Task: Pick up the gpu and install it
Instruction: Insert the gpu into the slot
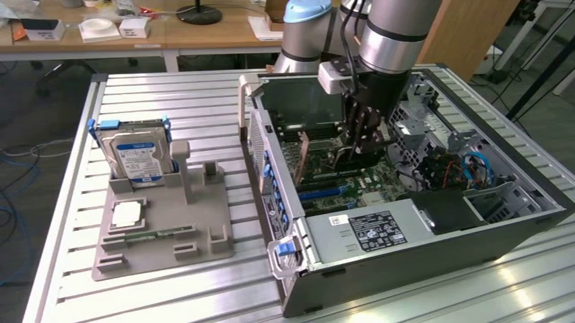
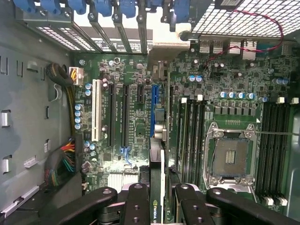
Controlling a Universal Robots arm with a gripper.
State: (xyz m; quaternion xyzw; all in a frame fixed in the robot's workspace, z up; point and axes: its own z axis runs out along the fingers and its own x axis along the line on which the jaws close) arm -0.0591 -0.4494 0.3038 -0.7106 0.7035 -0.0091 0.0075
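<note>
Wrist view: gripper (image 2: 158, 201) clamped on the gpu (image 2: 157, 187).
Card edge-on above the motherboard (image 2: 140, 117), inside the computer case (image 1: 503, 222).

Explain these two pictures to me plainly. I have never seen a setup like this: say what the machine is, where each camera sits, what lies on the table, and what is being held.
The machine is a robot arm reaching into an open computer case that lies on a slatted table. One camera watches from outside; the other sits on the arm's wrist, looking down at the green motherboard. The end effector grips the gpu, a thin card seen edge-on, above the blue slot. On the table, a grey holder carries a hard drive.
</note>
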